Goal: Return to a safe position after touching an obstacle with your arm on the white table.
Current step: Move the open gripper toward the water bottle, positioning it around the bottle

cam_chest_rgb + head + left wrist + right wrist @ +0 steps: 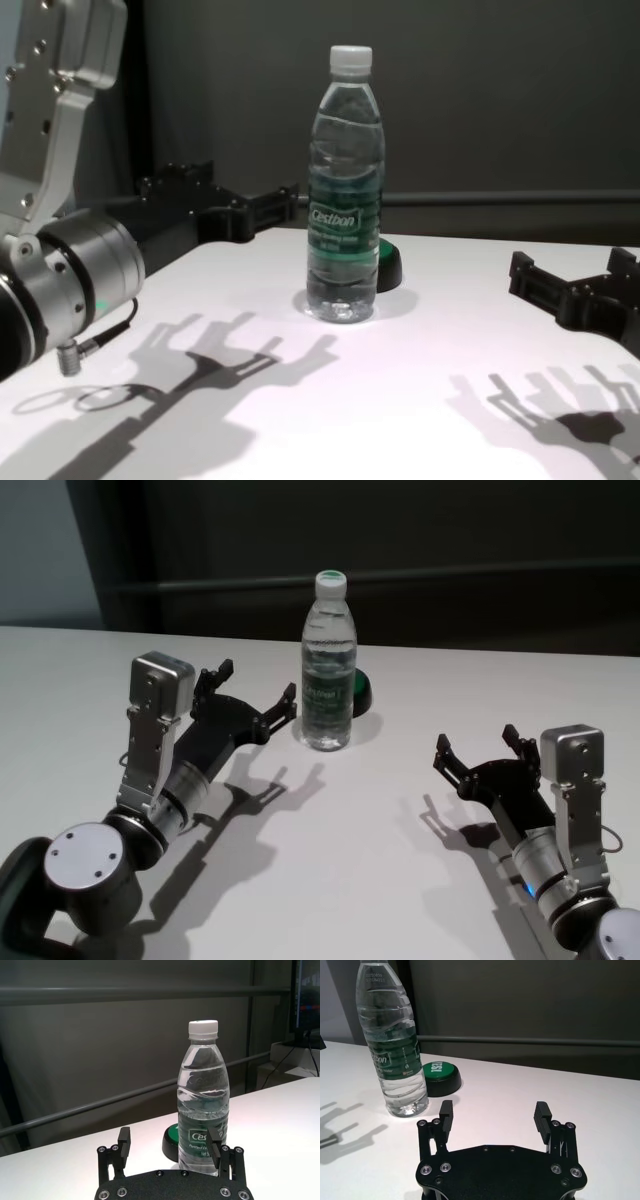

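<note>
Bottle (328,662) upright — button (362,692) half-hidden behind it.

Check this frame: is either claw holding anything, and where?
Nothing is held. Left claw is open beside the bottle; right claw is open, apart.

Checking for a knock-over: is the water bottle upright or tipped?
Upright: the water bottle stands on its base on the white table, cap on top, beside the open left tool.

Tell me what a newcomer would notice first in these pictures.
The tall clear water bottle stands upright mid-way across the white table, with a small dark green-topped dome just behind it. The left tool, open, sits right beside the bottle, one fingertip almost at its side. The right tool, also open, hovers well off to the right.
</note>
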